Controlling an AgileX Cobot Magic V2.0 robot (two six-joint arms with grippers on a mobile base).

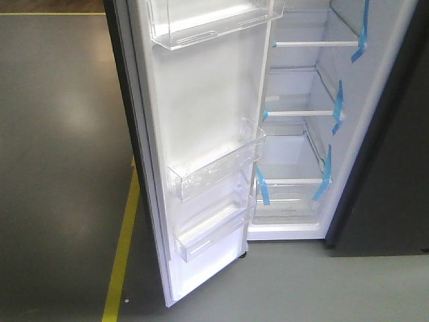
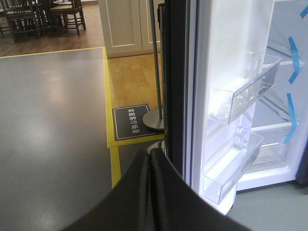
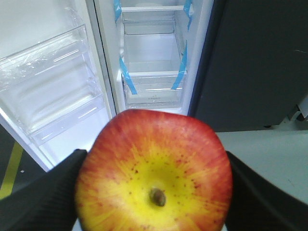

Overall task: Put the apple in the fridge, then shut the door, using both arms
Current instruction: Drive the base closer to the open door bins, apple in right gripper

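You're mid-carry: right gripper [image 3: 154, 195] clamped on the apple [image 3: 153, 163], facing the open fridge [image 1: 379, 74], door [image 1: 201, 100] wide, left gripper [image 2: 151, 185] pressed together & empty; next, likely reach fwd to a shelf [image 1: 295, 180] & release.

White Chinese characters – too small to read – mark the floor sign [image 2: 132, 121].

Matte black fingers [image 3: 38, 197], apparently finely ribbed.
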